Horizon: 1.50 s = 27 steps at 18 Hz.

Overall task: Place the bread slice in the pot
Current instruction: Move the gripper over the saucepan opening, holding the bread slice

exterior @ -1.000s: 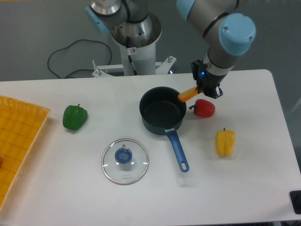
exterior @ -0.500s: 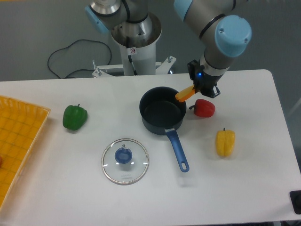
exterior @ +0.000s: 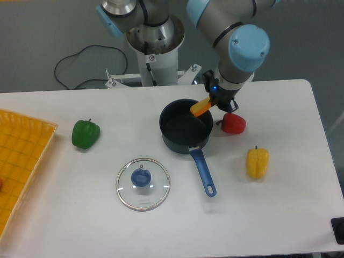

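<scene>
While the tool point(exterior: 214, 100) pinches one end of the bread slice point(exterior: 201, 107), the slice hangs in the air over the right part of the pot point(exterior: 185, 127), just inside its rim as seen from the camera. The slice is tilted: its long axis runs from the tool at the upper right down toward the lower left, with the free end pointing into the pot's opening. Its orange edge faces the camera, and little of the yellow face shows. The tool's fingers are closed narrowly on the slice, and a small blue light glows on the wrist above them.

The pot stands near the middle of the desk point(exterior: 269, 215), a little toward the far edge, and its long blue handle points toward the near edge, slanting slightly right, with the hole at the far tip of the handle. A red pepper point(exterior: 233, 123) lies just beside the pot on its right, below the arm. A yellow pepper point(exterior: 257, 162) lies nearer the right edge. A glass lid point(exterior: 143, 183) with a blue knob rests flat to the lower left of the pot. A green pepper point(exterior: 86, 134) sits toward the left, near a yellow tray point(exterior: 21, 156) at the left edge.
</scene>
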{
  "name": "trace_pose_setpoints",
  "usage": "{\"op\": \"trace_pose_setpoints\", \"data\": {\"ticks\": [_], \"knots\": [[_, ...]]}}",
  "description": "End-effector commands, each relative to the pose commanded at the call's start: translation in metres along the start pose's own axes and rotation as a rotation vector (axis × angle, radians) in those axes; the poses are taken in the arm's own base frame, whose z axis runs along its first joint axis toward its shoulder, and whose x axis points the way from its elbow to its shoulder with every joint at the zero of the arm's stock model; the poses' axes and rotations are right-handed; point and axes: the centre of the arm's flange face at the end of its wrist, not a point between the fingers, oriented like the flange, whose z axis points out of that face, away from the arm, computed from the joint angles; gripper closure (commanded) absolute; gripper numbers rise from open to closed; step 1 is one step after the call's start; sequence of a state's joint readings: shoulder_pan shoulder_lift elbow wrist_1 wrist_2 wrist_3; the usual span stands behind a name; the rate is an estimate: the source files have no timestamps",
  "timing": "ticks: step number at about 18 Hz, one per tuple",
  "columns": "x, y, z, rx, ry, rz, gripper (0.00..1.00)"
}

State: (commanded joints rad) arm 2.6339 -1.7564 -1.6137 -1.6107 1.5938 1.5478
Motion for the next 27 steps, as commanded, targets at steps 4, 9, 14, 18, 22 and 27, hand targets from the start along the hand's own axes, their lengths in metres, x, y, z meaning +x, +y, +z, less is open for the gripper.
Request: {"op": "trace_pose_setpoints", "data": {"ticks": [4, 9, 14, 18, 22, 27], "knots": [[0.004, -0.022, 0.009, -0.014, 0.015, -0.020, 0.90], [0.010, -0.025, 0.024, -0.052, 0.043, -0.014, 0.90], [0.014, -0.028, 0.032, -0.065, 0.060, -0.009, 0.90], [0.015, -0.028, 0.029, -0.066, 0.072, -0.012, 0.90], [0.018, -0.027, 0.021, -0.068, 0.090, -0.011, 0.90], [0.017, -0.026, 0.012, -0.061, 0.086, -0.011, 0.90]]}}
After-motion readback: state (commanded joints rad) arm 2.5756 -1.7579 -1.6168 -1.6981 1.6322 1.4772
